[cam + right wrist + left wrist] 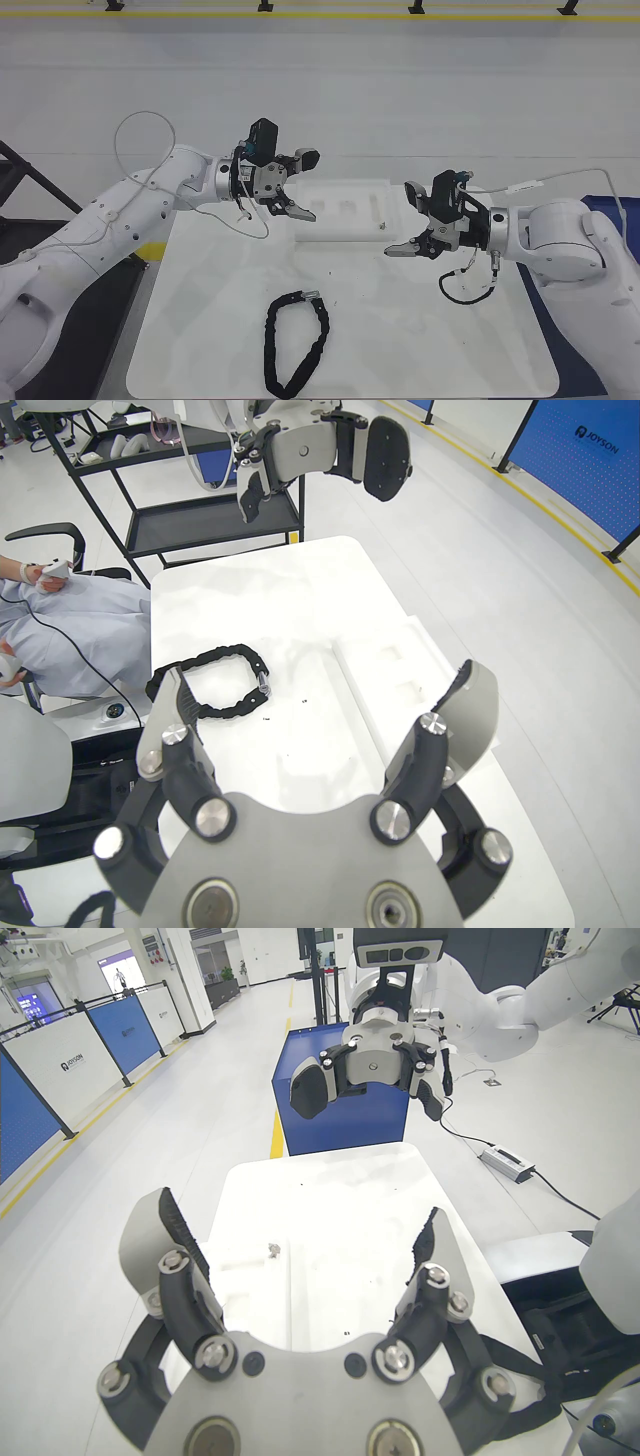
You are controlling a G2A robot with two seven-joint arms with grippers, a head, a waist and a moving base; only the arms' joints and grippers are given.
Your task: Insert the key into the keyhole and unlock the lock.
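- Left gripper (300, 185) (300, 1213): fingers (142, 1238) spread wide and empty. It hangs above the left end of the foam tray (340, 210) as seen from above, pointing across at the other arm.
- Right gripper (405, 222) (320, 677): fingers (475, 700) also wide apart and empty. It hangs just off the tray's opposite end, facing the left gripper.
- Key (381, 226) (272, 1250): a small metal bit at the tray's right end. It's near the right gripper's lower fingertip, apart from it, and well apart from the left gripper. Too small to tell how it lies.
- Foam tray: white w/ shallow square recesses, lying along the far side of the surface (450, 340). It sits btwn the two grippers, so it's the one thing lying across the line from one to the other.
- Lock (295, 345) (220, 685): a black fabric-sleeved chain in a loop, flat on the surface toward the near edge. It's well apart from the key, the tray and both grippers.
- The lock's metal end (312, 294) (263, 684) is at the tray side of the loop, w/ the chain's other end just beside it. Can't tell whether it's latched.
- Behind the right arm: a blue cabinet (340, 1123) on the floor, up against the surface's end.
- Behind the left arm: a black rack (200, 525) w/ shelves, off that end of the surface.
- On the floor beside the surface: a power brick (502, 1160) w/ a black cable trailing from it.
- Farther out: blue & white barrier panels (100, 1043) along a yellow floor line.
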